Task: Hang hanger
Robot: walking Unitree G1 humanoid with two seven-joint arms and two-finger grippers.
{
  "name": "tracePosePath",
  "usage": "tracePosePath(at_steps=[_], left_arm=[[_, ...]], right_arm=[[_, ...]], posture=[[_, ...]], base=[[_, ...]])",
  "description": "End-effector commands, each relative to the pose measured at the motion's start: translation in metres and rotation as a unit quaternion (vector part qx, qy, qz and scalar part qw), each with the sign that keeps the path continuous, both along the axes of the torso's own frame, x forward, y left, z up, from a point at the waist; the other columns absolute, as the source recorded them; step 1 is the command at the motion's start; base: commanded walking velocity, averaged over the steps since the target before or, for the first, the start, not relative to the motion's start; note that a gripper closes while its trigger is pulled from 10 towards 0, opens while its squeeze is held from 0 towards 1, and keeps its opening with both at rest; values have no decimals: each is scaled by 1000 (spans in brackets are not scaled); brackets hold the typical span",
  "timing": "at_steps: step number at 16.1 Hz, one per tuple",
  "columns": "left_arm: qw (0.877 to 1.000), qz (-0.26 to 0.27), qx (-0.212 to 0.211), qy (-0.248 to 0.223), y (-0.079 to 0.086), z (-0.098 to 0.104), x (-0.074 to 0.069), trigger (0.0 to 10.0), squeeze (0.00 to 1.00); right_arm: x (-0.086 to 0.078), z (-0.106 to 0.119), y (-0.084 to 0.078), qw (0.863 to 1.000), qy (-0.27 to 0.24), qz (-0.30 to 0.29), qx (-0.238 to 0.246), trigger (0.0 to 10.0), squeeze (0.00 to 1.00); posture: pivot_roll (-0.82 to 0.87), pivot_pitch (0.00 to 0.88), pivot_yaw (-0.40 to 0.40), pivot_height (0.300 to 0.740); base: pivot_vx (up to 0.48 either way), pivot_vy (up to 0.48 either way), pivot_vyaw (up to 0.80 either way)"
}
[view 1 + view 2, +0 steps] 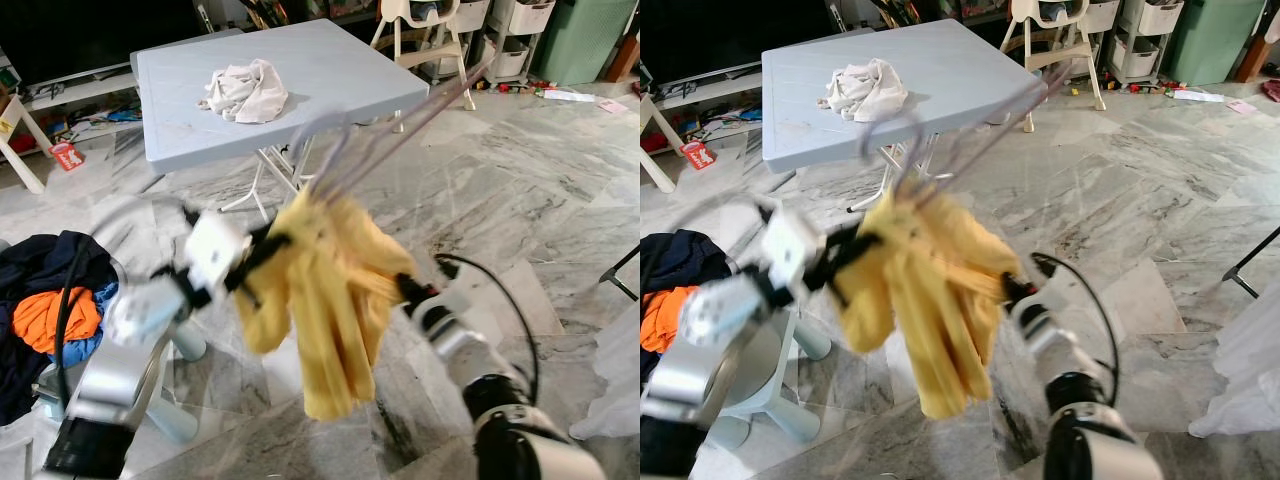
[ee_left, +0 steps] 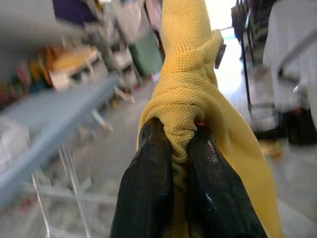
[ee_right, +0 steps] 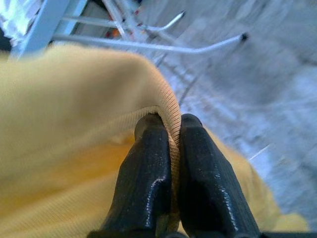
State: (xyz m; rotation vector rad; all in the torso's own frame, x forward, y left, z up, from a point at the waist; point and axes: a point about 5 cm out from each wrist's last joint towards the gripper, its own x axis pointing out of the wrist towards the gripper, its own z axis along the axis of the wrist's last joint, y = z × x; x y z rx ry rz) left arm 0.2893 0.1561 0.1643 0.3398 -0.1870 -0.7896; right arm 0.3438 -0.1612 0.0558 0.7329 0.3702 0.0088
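I am holding the yellow garment [image 1: 325, 300] up in mid-air between both arms: the left claw [image 2: 181, 144] is clamped on a bunched fold, the right claw [image 3: 168, 131] is pinching a ribbed hem. The hanger [image 1: 400, 125], blurred, is sticking out of the cloth, its long axis slanting up and away toward the grey tabletop [image 1: 330, 70]. I judge this the step of putting the garment on the hanger; next I need to get the hanger's free end inside the other shoulder.
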Motion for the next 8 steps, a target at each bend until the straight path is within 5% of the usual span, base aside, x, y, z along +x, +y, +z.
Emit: tracePosePath(at_steps=[1,4,8], left_arm=[[1000,10,-3,-19,10,6,0,0,0],[1000,20,7,12,19,-17,-5,0,0],[999,-17,-7,27,10,-24,-13,0,0]], right_arm=[[7,10,-5,1000,-14,-10,-13,0,0],[22,38,-26,996,-61,-23,-56,0,0],[29,52,-29,995,-77,-16,-68,0,0]], posture=[[73,34,71,740],[56,34,55,740],[44,32,45,740]], base=[[0,0,0],[0,0,0],[0,0,0]])
